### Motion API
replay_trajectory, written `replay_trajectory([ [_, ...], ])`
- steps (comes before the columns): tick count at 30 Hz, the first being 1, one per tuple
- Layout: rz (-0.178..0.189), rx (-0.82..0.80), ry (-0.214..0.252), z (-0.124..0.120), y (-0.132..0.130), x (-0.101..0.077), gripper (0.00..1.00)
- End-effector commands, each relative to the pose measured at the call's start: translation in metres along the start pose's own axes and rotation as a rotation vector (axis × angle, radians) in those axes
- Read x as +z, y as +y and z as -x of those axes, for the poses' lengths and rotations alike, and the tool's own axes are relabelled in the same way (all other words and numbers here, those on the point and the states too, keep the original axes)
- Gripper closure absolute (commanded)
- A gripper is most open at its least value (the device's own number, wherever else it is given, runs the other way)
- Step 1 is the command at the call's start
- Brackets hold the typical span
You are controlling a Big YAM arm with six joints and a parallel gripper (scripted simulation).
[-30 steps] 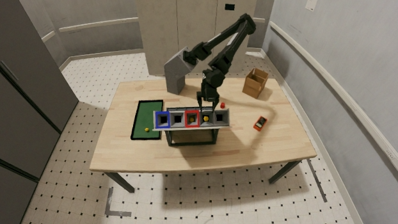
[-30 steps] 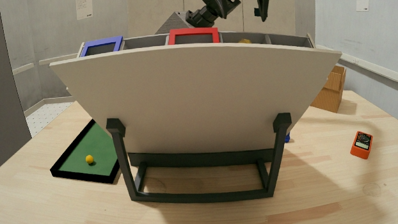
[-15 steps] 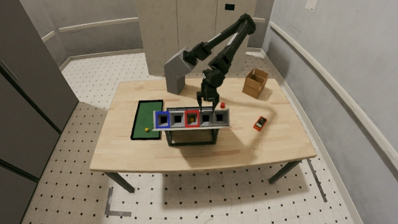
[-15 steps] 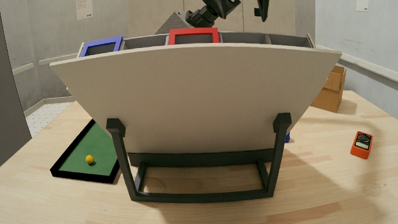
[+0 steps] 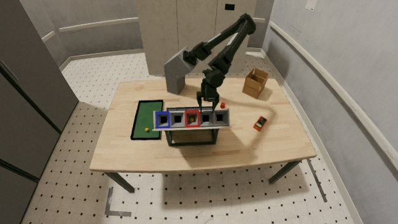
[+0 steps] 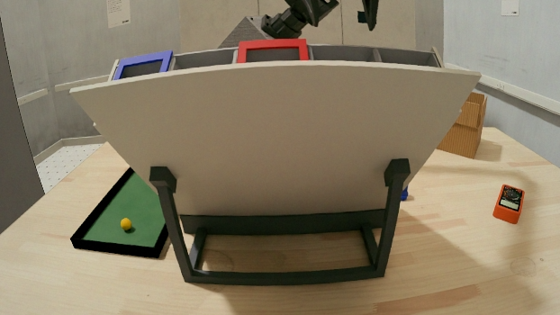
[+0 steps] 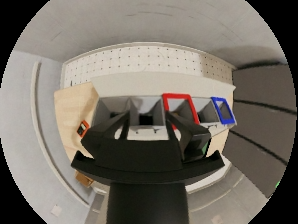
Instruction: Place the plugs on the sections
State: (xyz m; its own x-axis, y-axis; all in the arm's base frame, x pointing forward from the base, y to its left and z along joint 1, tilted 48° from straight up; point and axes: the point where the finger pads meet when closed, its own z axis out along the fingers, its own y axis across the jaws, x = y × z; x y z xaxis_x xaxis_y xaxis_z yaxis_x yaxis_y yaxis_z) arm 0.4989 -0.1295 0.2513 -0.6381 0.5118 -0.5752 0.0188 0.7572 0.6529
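My gripper (image 5: pixel 206 104) (image 6: pixel 342 11) (image 7: pixel 147 113) is open and empty. It hangs close above the back of the funnel row, just right of the red-banded funnel (image 5: pixel 192 112) (image 6: pixel 272 45) (image 7: pixel 177 99). A yellow marble (image 5: pixel 192 119) sits in that funnel's mouth. The blue-banded funnel (image 5: pixel 162 112) (image 6: pixel 144 59) (image 7: pixel 222 111) is at the row's left end. The red plug (image 5: pixel 222 104) stands on the table behind the row's right end. The blue plug (image 6: pixel 404 193) peeks out behind the stand's right leg. The pale cover (image 6: pixel 279 135) hides the pipes and sections.
A green tray (image 5: pixel 148 112) (image 6: pixel 135 202) left of the stand holds one yellow marble (image 5: pixel 146 129) (image 6: pixel 125 223). A cardboard box (image 5: pixel 254 82) (image 6: pixel 465 130) stands at the back right. An orange device (image 5: pixel 260 123) (image 6: pixel 509 203) lies on the right. The arm's grey base (image 5: pixel 176 72) is behind the row.
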Motion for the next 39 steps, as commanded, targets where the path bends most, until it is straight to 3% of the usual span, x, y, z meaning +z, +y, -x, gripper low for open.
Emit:
replay_trajectory([
  [1, -0.002, -0.010, -0.016, 0.0070, 0.0016, -0.0044, 0.41],
  [34, -0.002, -0.010, -0.016, 0.0070, 0.0016, -0.0044, 0.41],
  [39, 0.008, -0.007, -0.015, 0.0115, 0.0020, -0.0137, 0.41],
])
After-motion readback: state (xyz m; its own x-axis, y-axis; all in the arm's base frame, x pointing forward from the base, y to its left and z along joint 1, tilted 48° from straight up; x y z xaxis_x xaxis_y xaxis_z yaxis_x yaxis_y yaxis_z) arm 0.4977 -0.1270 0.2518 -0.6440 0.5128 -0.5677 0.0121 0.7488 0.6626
